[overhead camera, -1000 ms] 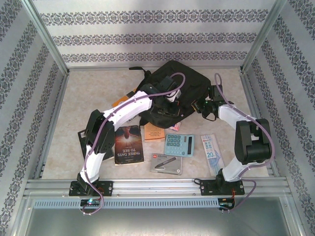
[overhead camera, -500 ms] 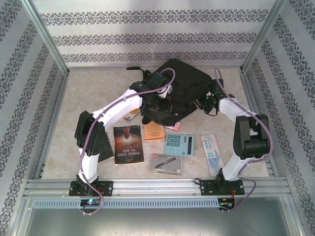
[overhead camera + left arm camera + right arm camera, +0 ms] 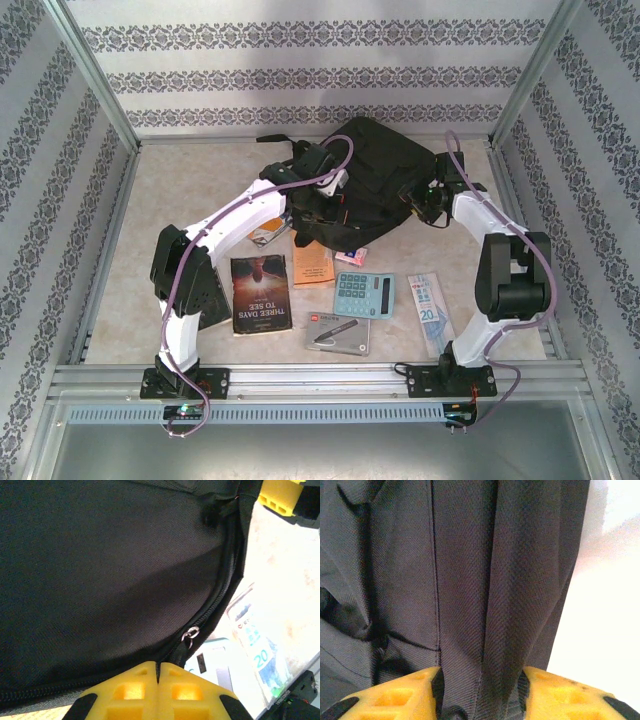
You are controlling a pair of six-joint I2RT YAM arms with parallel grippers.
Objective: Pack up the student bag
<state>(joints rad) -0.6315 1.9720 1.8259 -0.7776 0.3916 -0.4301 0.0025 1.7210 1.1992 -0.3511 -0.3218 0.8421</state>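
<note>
Toward the far middle of the worktop [image 3: 190,190], the student bag [image 3: 385,165] is laid flat, behind the things judged to be waiting for it: a dark book [image 3: 260,293], an orange booklet [image 3: 313,267], a calculator [image 3: 364,293], a grey case [image 3: 338,332] and a long packet marked 20 [image 3: 428,310], all set out in a loose row nearer the arm bases. The bag is flanked by the two arms, one at each side, an arrangement judged to serve its opening: one side can be steadied while the zip is worked from the other. The left end effector [image 3: 157,666] is seen fully closed, its yellow tips pressed together right at the zip [image 3: 227,580], with the slider's small metal ring [image 3: 190,633] just beyond them; whether the pull tab is actually pinched cannot be told. The right end effector [image 3: 481,680] is seen with its jaws standing apart, astride a raised fold [image 3: 465,580] of the bag's cloth; the fold lies between the jaws, but no firm pinch on it can be made out. The bag itself is shown as black, tightly woven and soft, slack and creased, far bulkier than any other item, with the zip curving along one seam. Since the row of items lies outside it, the packing is judged hardly begun.
</note>
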